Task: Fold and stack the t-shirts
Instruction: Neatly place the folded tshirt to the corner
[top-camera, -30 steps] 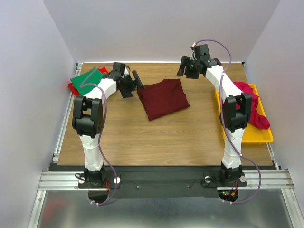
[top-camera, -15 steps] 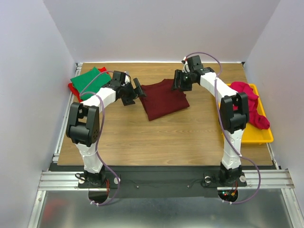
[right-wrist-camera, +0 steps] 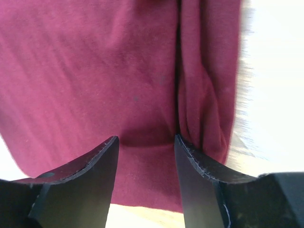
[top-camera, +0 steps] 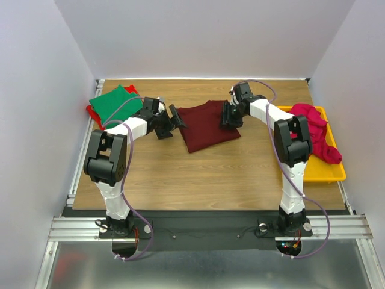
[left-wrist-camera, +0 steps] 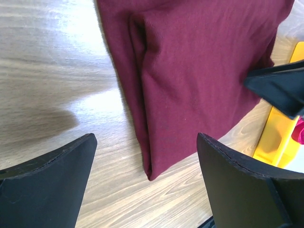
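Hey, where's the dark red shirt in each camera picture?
Top view: dark red shirt lies just above centre.
Left wrist: shirt fills the upper right.
Right wrist: shirt fills nearly the whole picture.
Shared landmark: yellow tray, at right in top and left wrist views only.

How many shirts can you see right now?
4: maroon shirt mid-table, green shirt atop red shirt far left, pink shirt in the tray right. More may be hidden.
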`<state>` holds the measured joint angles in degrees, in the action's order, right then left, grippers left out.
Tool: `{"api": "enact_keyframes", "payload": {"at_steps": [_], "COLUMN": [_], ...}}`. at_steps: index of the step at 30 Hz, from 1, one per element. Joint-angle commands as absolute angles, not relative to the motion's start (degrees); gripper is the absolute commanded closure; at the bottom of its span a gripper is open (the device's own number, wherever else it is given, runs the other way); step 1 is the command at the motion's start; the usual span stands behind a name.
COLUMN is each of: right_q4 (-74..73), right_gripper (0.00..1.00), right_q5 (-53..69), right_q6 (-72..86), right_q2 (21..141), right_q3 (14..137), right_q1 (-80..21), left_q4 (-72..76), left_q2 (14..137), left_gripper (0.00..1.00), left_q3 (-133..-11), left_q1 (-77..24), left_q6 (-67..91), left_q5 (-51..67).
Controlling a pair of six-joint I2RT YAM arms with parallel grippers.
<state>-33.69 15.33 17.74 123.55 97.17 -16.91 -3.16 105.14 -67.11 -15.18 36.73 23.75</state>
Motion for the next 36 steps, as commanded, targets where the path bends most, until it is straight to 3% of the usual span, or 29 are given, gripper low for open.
{"api": "enact_keyframes", "payload": {"at_steps": [1, 18, 30, 34, 36], "right_q4": [-32.1, -32.2, -32.1, -32.1, -32.2], "right_gripper": [0.44, 0.45, 0.46, 0.47, 0.47], "right_q5": [12.0, 12.7, 12.8, 12.7, 12.7], "right_q6": [16.6, 17.5, 18.0, 18.1, 18.1], "right_q2": [124.1, 122.2, 120.2, 120.4, 120.6], "right_q3": [95.5, 92.6, 89.3, 89.8, 90.3], "right_q1": [-17.0, -18.0, -20.9, -21.5, -21.5], "left_q4": [2.5, 8.9, 7.1, 5.3, 4.5], "left_q2": [104.8, 114.8, 123.8, 125.5, 125.9], "left_gripper": [0.01, 0.01, 0.03, 0.15, 0.29], "left_q3": [-66.3, -64.9, -76.1, -78.6, -78.8], "left_q1": [-15.8, -23.3, -28.1, -28.8, -29.2], "left_q6": [37.4, 40.7, 41.4, 41.7, 41.5], "left_q5": [24.5, 24.1, 23.6, 23.6, 22.9]}}
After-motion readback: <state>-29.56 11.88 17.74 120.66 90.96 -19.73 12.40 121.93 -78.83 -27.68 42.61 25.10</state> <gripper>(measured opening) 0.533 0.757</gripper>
